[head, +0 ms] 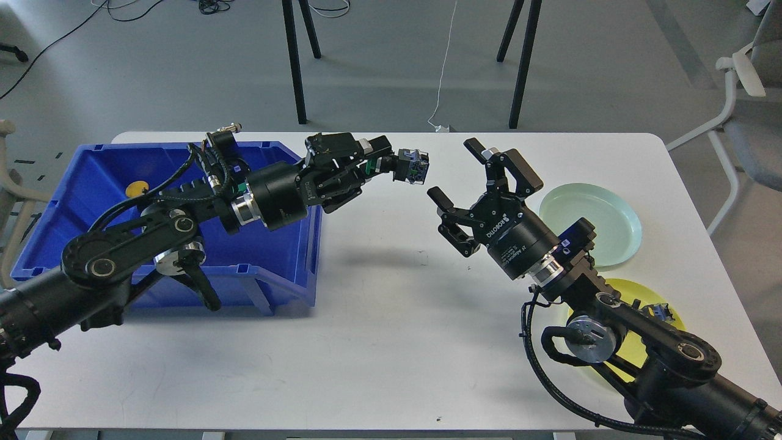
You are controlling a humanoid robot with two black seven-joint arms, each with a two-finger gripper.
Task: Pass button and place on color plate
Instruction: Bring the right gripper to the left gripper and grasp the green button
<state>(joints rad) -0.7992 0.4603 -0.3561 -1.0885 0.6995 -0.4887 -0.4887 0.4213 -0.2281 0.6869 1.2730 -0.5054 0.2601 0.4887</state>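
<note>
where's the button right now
In the head view the button is just right of centre, held above the white table in the left gripper, just right of the blue bin and facing the open right gripper.

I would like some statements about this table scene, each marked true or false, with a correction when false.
1. The left gripper holds a small button above the table. True.
2. The right gripper is shut on the button. False: it is open and empty, with a gap between it and the button.
3. A blue bin stands on the left side of the table. True.
4. The pale green plate lies inside the blue bin. False: it lies on the table, on the right side.
5. A yellow plate lies partly hidden under the right arm. True.
</note>
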